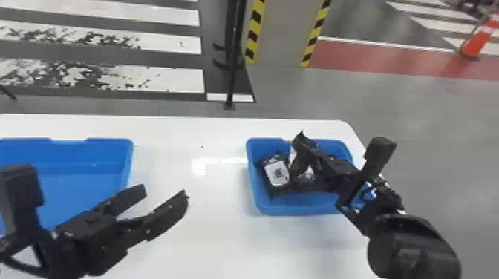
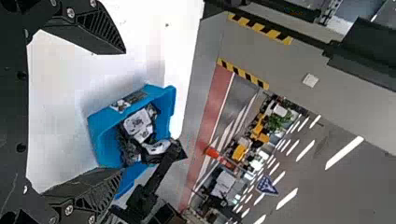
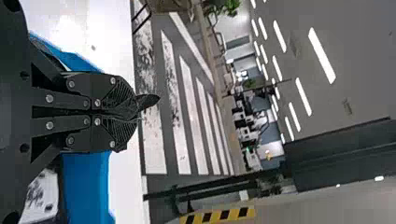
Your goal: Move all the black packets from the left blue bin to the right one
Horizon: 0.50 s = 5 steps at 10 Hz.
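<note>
Head view, and the right gripper (image 1: pixel 310 150) is over the right blue bin (image 1: pixel 256 198), fingers closed and empty! It blocks part of the black packets (image 1: pixel 273 192) lying inside. Over left, the left gripper (image 1: pixel 165 193), fingers spread, partly covers the left blue bin (image 1: pixel 128 159). Beyond the white table (image 1: pixel 208 233): black pole (image 1: pixel 233 74), striped pillar (image 1: pixel 284 33), orange cone (image 1: pixel 474 44). And there's a white label (image 1: pixel 277 173), dark-marked, on one packet!
</note>
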Each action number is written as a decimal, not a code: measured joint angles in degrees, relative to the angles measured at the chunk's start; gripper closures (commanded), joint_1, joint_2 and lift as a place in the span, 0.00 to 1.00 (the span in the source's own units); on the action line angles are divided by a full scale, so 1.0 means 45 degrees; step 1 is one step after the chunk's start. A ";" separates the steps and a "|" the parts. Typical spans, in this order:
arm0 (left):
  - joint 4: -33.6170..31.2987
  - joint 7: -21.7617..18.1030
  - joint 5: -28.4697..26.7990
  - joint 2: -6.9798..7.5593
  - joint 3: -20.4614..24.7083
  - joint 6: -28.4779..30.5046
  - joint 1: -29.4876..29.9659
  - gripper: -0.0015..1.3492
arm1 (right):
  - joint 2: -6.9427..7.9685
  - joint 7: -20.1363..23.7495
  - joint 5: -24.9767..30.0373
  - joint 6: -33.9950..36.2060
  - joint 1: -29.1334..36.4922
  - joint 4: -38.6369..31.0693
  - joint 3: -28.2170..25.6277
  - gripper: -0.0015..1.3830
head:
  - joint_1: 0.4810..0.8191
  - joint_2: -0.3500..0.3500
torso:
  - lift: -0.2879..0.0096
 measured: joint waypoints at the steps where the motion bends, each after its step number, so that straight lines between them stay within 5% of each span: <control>1: -0.0265 -0.0023 0.0002 -0.0196 0.0553 -0.0327 0.0465 0.11 | -0.0111 -0.0397 0.0188 -0.0194 -0.0196 0.0580 -0.0171 0.40 | 0.63 0.16 | 0.50; 3: -0.0402 -0.0264 -0.0075 -0.0613 0.1541 -0.1456 0.1116 0.11 | -0.0167 -0.0976 0.0670 -0.0553 0.0065 0.0595 -0.0786 0.05 | 0.63 0.16 | 0.50; 5: -0.0413 -0.0740 -0.0492 -0.1128 0.2746 -0.2458 0.1617 0.11 | -0.0170 -0.1386 0.0990 -0.0607 0.1317 -0.0790 -0.1101 0.09 | 0.63 0.21 | 0.50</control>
